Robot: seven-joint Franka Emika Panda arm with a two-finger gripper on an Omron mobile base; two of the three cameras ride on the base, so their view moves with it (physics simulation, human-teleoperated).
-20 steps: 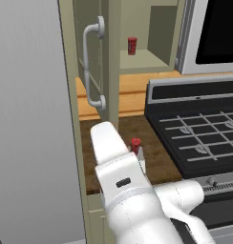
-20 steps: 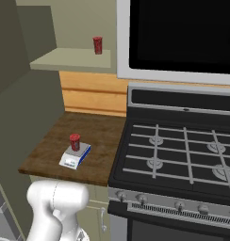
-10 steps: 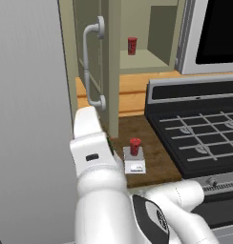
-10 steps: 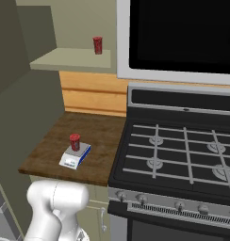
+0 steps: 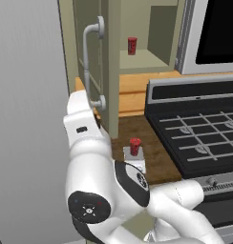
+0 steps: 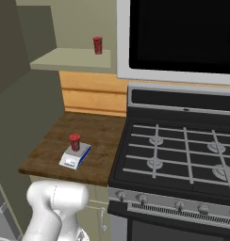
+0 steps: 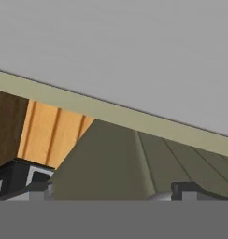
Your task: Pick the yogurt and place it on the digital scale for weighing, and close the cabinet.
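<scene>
The yogurt (image 5: 134,146) (image 6: 75,141), a small red cup, stands upright on the white digital scale (image 5: 136,161) (image 6: 73,159) on the brown counter. The cabinet door (image 5: 92,43) (image 6: 18,117) stands open, with its pale curved handle (image 5: 91,66) facing me in the left base view. My white arm (image 5: 87,138) rises just below that handle, left of the scale. In the hand view my gripper (image 7: 111,192) is open with nothing between its fingertips (image 7: 188,189). It looks close onto the olive door panel (image 7: 111,163).
A twin red cup (image 5: 132,45) (image 6: 97,45) stands on the cabinet shelf (image 6: 72,59). The black stove (image 5: 199,138) (image 6: 183,155) borders the counter on the right, with the microwave (image 6: 183,37) above. A grey fridge wall (image 5: 27,119) (image 7: 134,56) stands to the left.
My arm has swung left and up toward the cabinet door handle, uncovering the scale in the left base view. The yogurt and scale have not moved.
</scene>
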